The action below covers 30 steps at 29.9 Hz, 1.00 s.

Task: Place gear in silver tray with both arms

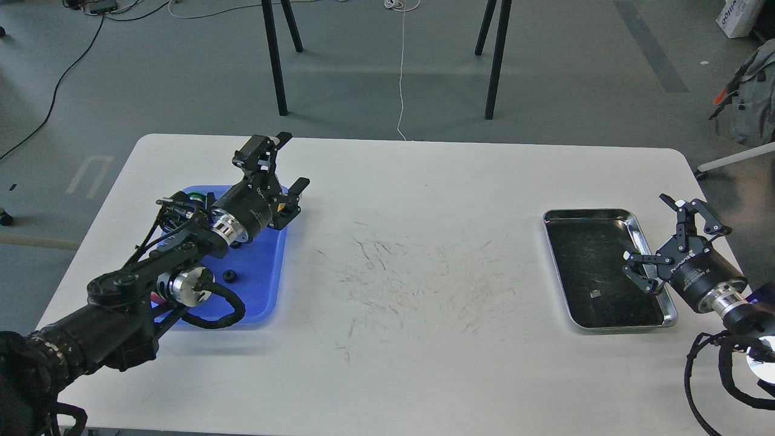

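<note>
A tiny black gear lies on the blue tray at the left, just right of my left arm's forearm. My left gripper hovers open above the tray's far right corner, with nothing between its fingers. The silver tray sits on the right side of the table with a dark scratched bottom and a small pale speck in it. Over that tray's right rim my right gripper stands open and holds nothing.
A green push-button peeks out behind my left arm on the blue tray. The white table has scuff marks in its middle. Black stand legs and cables are on the floor beyond the far edge.
</note>
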{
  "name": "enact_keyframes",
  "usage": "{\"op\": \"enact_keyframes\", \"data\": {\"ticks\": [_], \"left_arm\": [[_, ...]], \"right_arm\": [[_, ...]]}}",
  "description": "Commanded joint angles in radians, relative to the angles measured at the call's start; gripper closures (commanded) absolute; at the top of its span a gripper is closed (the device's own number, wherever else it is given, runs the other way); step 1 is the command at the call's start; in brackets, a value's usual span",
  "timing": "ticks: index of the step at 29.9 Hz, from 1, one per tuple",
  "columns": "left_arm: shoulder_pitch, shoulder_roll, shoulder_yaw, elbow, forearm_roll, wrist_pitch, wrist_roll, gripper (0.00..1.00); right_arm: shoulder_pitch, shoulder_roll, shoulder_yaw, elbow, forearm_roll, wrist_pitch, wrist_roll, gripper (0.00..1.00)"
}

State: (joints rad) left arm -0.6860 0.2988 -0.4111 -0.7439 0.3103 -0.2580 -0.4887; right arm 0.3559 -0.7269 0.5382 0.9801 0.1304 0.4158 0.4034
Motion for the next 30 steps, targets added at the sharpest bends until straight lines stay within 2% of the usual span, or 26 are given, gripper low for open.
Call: {"op": "enact_keyframes", "data": {"ticks": [1,11,16,30], "left_arm": [[0.0,0.0,0.0,0.001,0.001,0.002,0.0,0.0],[-0.003,-0.006,-0.014,0.003,-0.007,0.006,0.0,0.0],[-0.003,-0.006,-0.012,0.001,-0.01,0.043,0.0,0.0],[-0.003,-0.003,-0.014,-0.003,-0.013,0.043,0.0,0.0]], "right_arm": [[0.0,0.0,0.002,0.0,0.0,0.0,0.0,0.01],[-0.011,-0.002,0.009,0.0,0.0,0.0,0.0,0.01],[-0.011,-0.002,0.012,0.0,0.0,0.0,0.0,0.01],[-0.011,0.0,0.011,-0.001,0.0,0.0,0.0,0.01]]}}
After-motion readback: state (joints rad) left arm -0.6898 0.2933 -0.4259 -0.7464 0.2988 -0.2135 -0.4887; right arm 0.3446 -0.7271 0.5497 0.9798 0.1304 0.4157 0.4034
